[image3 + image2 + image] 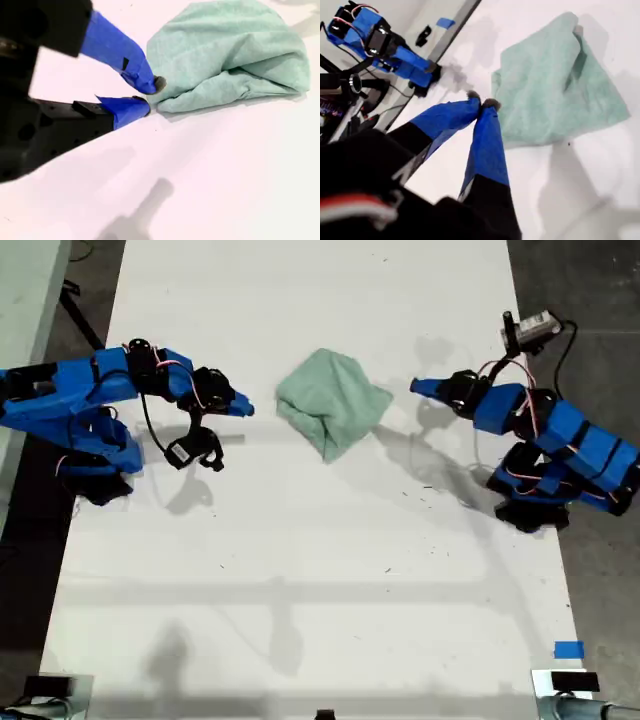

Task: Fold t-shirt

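The white worktop (300, 590) carries only the t-shirt (332, 400), which lies in the middle of its far half as a small, lumpy bundle, gathered onto itself, not spread flat, with no sleeve or collar I can pick out. My two arms reach in from opposite sides, the first from the exterior view's left and the second from the exterior view's right, with the cloth between them. I judge the fold to be either roughly finished or in need of tidying: the bundle is compact but its edges look uneven. If more folding is wanted, the next move calls for finding a free edge low against the worktop and pinching a single layer, which will be hard in so bunched a heap. My first gripper (243, 408) stands near the bundle but apart from it, its jaws pressed together tip to tip with nothing between them. My second gripper (149, 96) points at the bundle's opposite edge with its jaws parted only a little and holding nothing; the exterior view shows a gap between it and the cloth.
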Motion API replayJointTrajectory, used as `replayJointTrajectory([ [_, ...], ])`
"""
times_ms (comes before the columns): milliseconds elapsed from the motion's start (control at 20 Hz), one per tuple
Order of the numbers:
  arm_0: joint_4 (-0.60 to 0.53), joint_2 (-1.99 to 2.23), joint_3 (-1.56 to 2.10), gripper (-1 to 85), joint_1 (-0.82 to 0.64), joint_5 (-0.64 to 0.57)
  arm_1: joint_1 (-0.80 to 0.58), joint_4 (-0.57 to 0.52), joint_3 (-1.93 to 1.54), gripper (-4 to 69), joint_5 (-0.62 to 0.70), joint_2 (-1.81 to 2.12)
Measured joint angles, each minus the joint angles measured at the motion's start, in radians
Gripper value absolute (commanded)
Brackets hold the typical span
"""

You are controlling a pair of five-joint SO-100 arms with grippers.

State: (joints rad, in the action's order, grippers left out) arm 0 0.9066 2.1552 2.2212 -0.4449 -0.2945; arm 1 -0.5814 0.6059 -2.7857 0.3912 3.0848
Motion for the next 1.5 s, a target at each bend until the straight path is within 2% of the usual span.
replayJointTrajectory([
  [100,-0.026,0.061,0.121,0.1,0.000,0.026,0.002,0.212,-0.066,-1.5,-0.034,0.252],
  [200,-0.044,0.156,0.258,0.1,0.003,0.060,0.018,0.356,-0.081,-1.5,-0.074,0.324],
  [350,-0.041,0.403,0.499,0.0,0.014,0.156,0.054,0.396,-0.141,-1.3,-0.092,0.347],
  [400,-0.028,0.489,0.558,0.2,0.020,0.176,0.057,0.359,-0.150,-1.3,-0.081,0.319],
  [500,0.025,0.591,0.624,0.1,0.034,0.219,0.077,0.195,-0.147,-1.3,-0.046,0.219],
  [700,0.040,0.727,0.699,0.1,0.051,0.227,0.083,-0.196,0.187,-1.3,0.054,-0.446],
  [800,0.043,0.845,0.769,0.1,0.064,0.227,0.106,-0.354,0.394,-1.3,0.083,-0.807],
  [900,0.133,1.066,0.808,0.1,0.069,0.227,0.114,-0.439,0.572,-1.3,0.081,-1.126],
  [1000,0.298,1.216,0.808,0.1,0.040,0.224,0.123,-0.497,0.689,-1.3,0.038,-1.382],
  [1100,0.337,1.247,0.813,0.1,0.023,0.221,0.137,-0.511,0.773,-1.3,-0.009,-1.612],
  [1200,0.345,1.259,0.813,0.1,0.040,0.221,0.149,-0.480,0.870,-1.3,-0.025,-1.781],
  [1250,0.353,1.261,0.813,0.1,0.044,0.221,0.158,-0.420,0.928,-1.3,-0.017,-1.804],
  [1400,0.357,1.262,0.813,0.1,0.044,0.221,0.216,-0.137,1.140,-1.3,0.008,-1.875],
  [1500,0.357,1.262,0.813,0.1,0.044,0.221,0.288,-0.028,1.193,-1.3,0.011,-1.879],
])
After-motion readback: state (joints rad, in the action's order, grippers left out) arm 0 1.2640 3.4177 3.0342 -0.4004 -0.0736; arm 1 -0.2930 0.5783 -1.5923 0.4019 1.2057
